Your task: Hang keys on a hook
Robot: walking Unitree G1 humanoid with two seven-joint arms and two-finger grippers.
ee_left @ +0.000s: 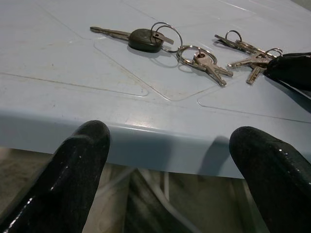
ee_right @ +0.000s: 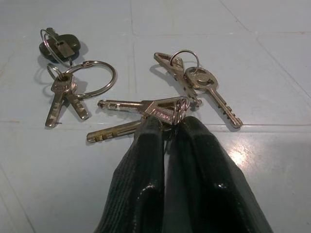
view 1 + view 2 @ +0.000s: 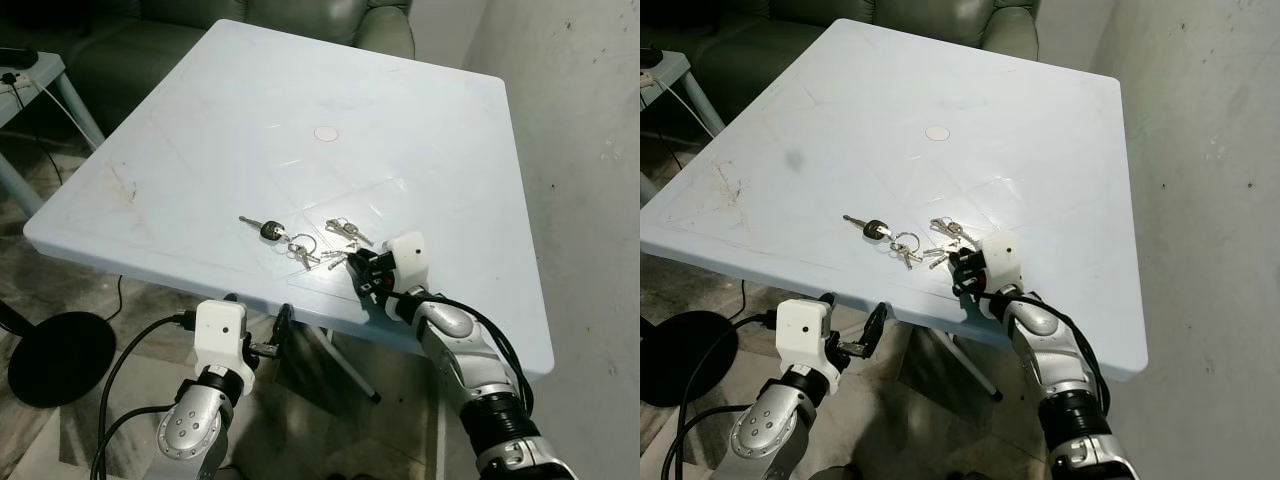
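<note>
Three bunches of keys (image 2: 146, 109) lay near the counter (image 3: 300, 100) edge. The right hand (image 2: 167, 127) was pinched shut on the middle bunch's ring. That thin grip could slip. The left hand (image 1: 165, 145) waited open below the edge.

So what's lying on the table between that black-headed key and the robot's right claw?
The linked rings with two small keys, seen in the right wrist view. The right gripper pinches another bunch.
</note>
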